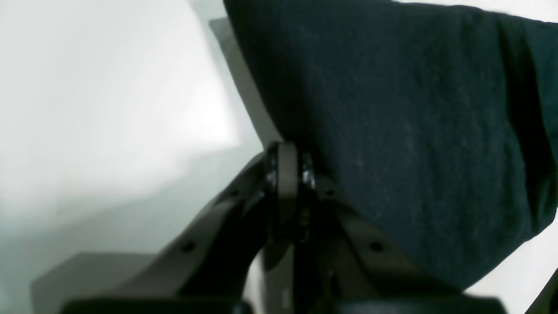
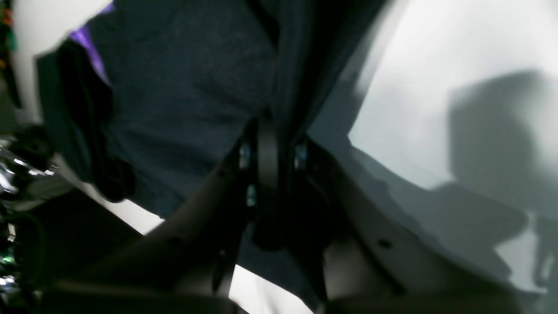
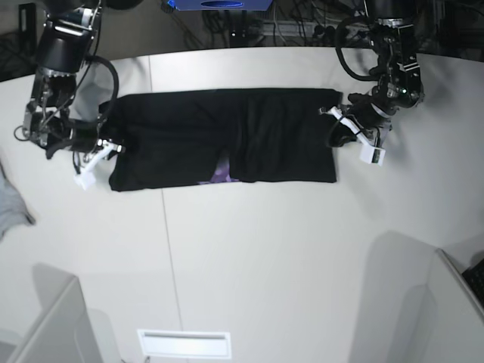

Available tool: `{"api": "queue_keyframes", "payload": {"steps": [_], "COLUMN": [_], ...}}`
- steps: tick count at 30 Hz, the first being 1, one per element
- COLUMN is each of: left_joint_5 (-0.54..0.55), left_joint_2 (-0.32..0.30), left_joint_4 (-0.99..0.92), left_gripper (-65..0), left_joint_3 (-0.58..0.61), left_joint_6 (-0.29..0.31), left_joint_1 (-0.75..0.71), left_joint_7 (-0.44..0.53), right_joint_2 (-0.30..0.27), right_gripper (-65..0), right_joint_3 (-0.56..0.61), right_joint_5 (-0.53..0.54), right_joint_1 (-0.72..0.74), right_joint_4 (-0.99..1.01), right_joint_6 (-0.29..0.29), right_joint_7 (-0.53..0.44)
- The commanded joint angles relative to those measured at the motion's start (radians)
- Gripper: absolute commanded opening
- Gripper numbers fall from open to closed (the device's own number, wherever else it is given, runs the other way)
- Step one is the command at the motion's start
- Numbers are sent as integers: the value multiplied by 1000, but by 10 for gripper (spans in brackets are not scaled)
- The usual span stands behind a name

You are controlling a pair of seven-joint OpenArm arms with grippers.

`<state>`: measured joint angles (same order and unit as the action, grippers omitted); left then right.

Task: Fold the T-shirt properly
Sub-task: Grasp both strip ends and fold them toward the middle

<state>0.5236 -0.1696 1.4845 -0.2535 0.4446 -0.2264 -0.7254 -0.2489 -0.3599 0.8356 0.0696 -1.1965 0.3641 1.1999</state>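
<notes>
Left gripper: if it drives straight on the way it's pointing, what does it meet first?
The T-shirt. The left gripper is shut on the shirt's edge, so the black cloth is already at its tips. In the base view it points mostly down, at its own end of the shirt; depth beyond is unclear.

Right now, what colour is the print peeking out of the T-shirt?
Purple, on the black T-shirt; the print shows best in the right wrist view.

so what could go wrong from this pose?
Both grippers, left gripper and right gripper, pinch opposite ends of the T-shirt with thin bites, so either edge may slip out. Uneven lifting could skew the fold. The purple print peeking at the near hem suggests layers already misaligned.
</notes>
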Motion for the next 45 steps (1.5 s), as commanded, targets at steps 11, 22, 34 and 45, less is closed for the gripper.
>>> {"api": "queue_keyframes", "payload": {"steps": [11, 22, 34, 45], "left_joint_5": [-99, -101, -267, -293], "left_joint_2": [-3, -9, -49, 18], "left_joint_4": [-12, 107, 106, 77], "left_gripper": [-650, -650, -650, -650], "left_joint_3": [32, -60, -82, 84], "left_joint_6": [-37, -37, -36, -36], "left_joint_1": [-3, -15, -14, 26], "left_joint_7": [-132, -237, -245, -245], "right_joint_2": [76, 182, 247, 317], "right_gripper": [-650, -650, -650, -650], "right_joint_3": [3, 34, 226, 286], "right_joint_5": [-301, -439, -471, -471], "right_joint_1": [-38, -133, -181, -173], "right_joint_4": [-325, -658, -774, -794], "right_joint_6": [-12, -12, -14, -14], "right_joint_7": [-48, -39, -50, -51]}}
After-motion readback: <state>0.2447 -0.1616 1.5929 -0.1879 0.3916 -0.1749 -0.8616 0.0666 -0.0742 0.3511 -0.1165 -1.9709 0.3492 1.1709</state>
